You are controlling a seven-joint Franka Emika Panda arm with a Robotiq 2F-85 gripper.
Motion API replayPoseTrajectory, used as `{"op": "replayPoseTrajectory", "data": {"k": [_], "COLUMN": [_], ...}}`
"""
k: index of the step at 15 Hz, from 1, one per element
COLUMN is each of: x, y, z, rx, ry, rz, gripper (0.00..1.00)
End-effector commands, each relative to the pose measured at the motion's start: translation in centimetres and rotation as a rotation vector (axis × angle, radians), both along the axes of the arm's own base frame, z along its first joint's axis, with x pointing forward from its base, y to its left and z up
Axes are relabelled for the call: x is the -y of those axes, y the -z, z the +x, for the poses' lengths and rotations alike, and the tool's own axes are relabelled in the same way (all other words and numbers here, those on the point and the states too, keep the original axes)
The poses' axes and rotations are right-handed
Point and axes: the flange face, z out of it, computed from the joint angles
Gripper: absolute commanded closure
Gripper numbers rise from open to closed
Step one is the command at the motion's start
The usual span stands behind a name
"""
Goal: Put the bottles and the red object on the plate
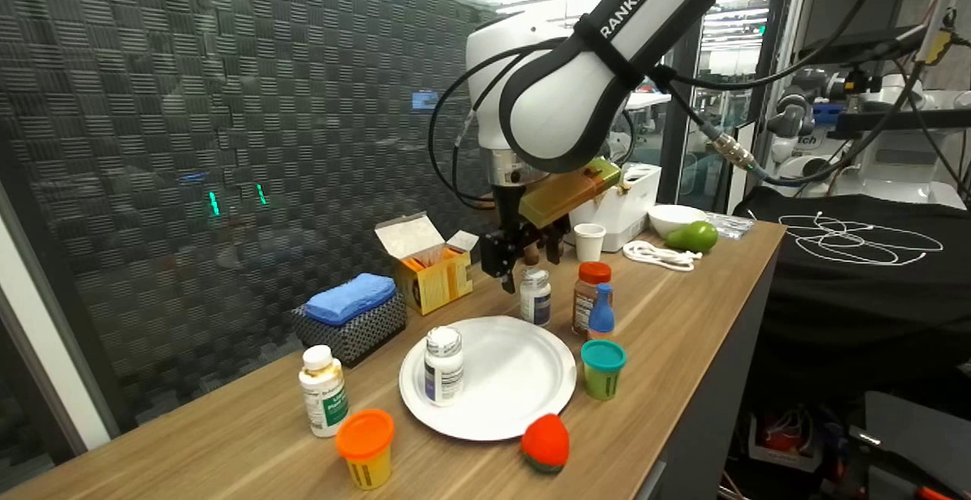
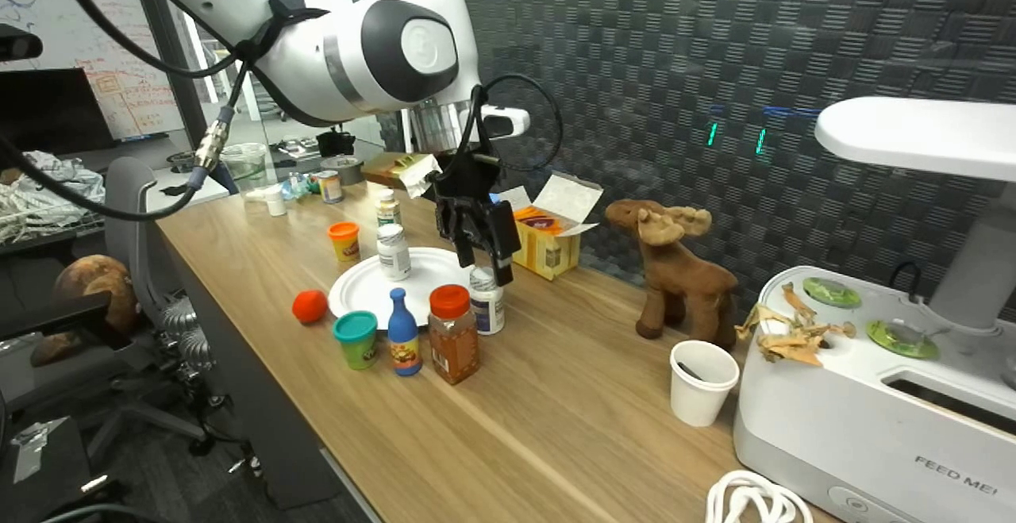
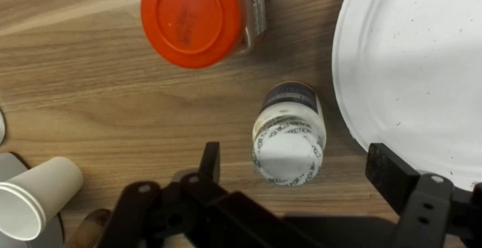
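Wrist view: my hand [image 3: 295, 156] is spread either side of a bottle [image 3: 290, 135], gripping nothing; placed so, I judge, to lift it onto the plate [image 3: 414, 52], just beside. Another bottle [image 1: 443, 369] stands on the plate; the red object [image 1: 545, 441] sits off it, on the table [image 1: 683, 303]. Straddled bottle: "FOR", "…ECTION". White unit [image 2: 841, 428]: "FEED ME!"

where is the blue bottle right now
In an exterior view, left of centre, the blue bottle stands on the wooden tabletop between the teal-lidded green tub at left and the red-lidded jar at right, in front of the plate.
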Motion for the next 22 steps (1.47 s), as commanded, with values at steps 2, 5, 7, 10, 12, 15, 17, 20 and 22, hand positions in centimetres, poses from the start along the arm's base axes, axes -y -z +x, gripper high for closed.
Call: {"op": "replayPoseTrajectory", "data": {"k": [2,5,7,10,12,15,17,20,22], "x": [0.2,0.4,0.4,0.5,0.2,-0.8,-2.5,-6.1,-8.4], "y": [0.1,-0.1,-0.6,-1.6,-2.6,-4.7,-6.4,-7.5,-7.1], "z": [0.8,0.8,0.8,0.8,0.7,0.7,0.4,-0.6,-1.2], "rx": [0.002,0.004,0.015,0.032,0.043,0.079,0.108,0.117,0.112], "ry": [0.051,0.062,0.058,0.055,0.046,0.014,-0.021,-0.068,-0.097], "rz": [0.043,0.045,0.034,0.013,0.004,-0.020,-0.015,0.034,0.051], "gripper": [0.00,0.28,0.44,0.67,0.80,0.80,0.80,0.80,0.80]}}
